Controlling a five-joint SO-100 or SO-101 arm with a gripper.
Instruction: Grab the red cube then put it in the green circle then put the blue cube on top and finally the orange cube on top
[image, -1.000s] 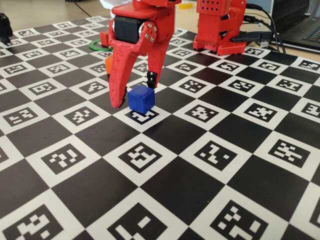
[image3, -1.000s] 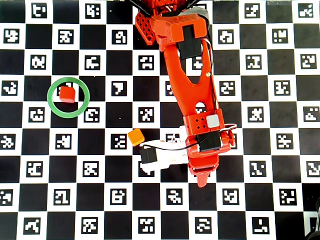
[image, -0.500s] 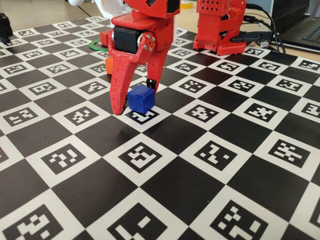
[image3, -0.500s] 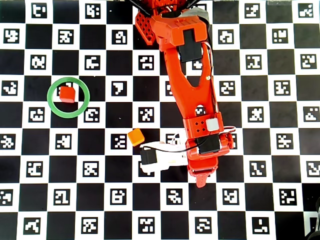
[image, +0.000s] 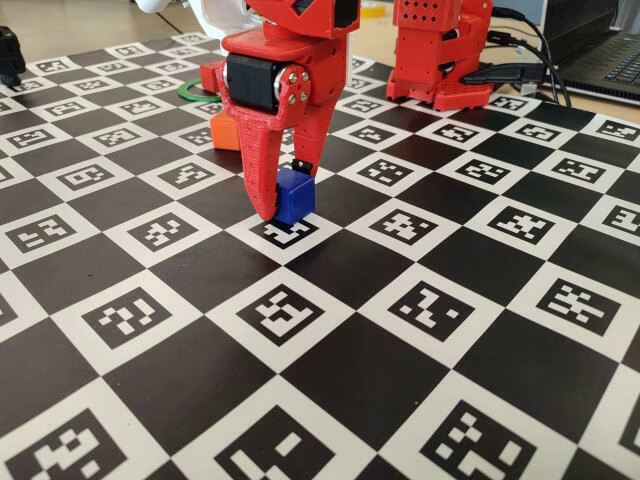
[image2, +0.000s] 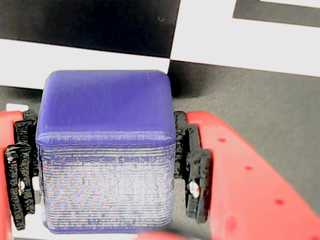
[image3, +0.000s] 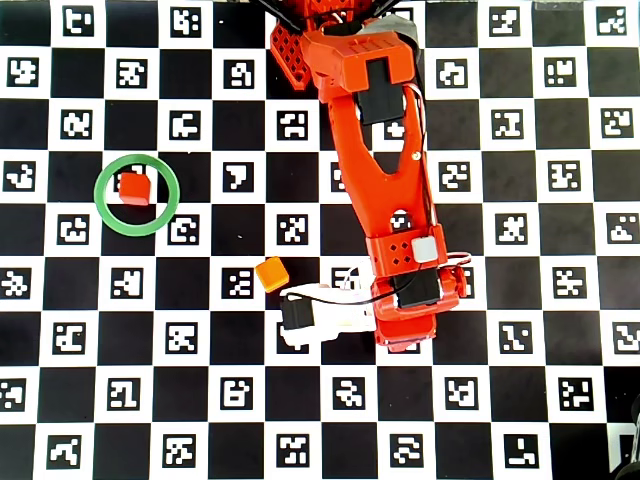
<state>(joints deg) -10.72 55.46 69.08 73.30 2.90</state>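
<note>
Since the earlier frames, we note the gripper (image: 283, 200) has drawn its fingers in from a wide spread until they sit against the blue cube (image: 294, 194), which remains on the checkered mat (image: 450, 330).

In the wrist view the black pads (image2: 192, 165) meet the blue cube (image2: 106, 150) on its two opposite side faces, at 3 and 9 o'clock, with no gap that we can make out. We record the fingers as clamped on the cube. The cube looks seated on the mat, not lifted.

In the overhead view the red cube (image3: 134, 187) lies inside the green circle (image3: 105, 213), near its centre. The orange cube (image3: 271, 274) sits apart, at about 4 o'clock from the ring and at 9 o'clock from the gripper (image3: 403, 343).

Handling, in our judgement: the blue cube is small, rigid and light, with layered print ridges that should give the pads purchase. Flat opposing faces are the right hold, near mid-height, as taken. Little risk of crushing; a tilt on lift is the likelier fault.

Hidden or unclear: the overhead view does not show the blue cube at all, as the arm covers it. In the fixed view the near finger hides part of the cube and the arm partly covers the orange cube (image: 225, 131); the ring's contents there are hard to read.
</note>
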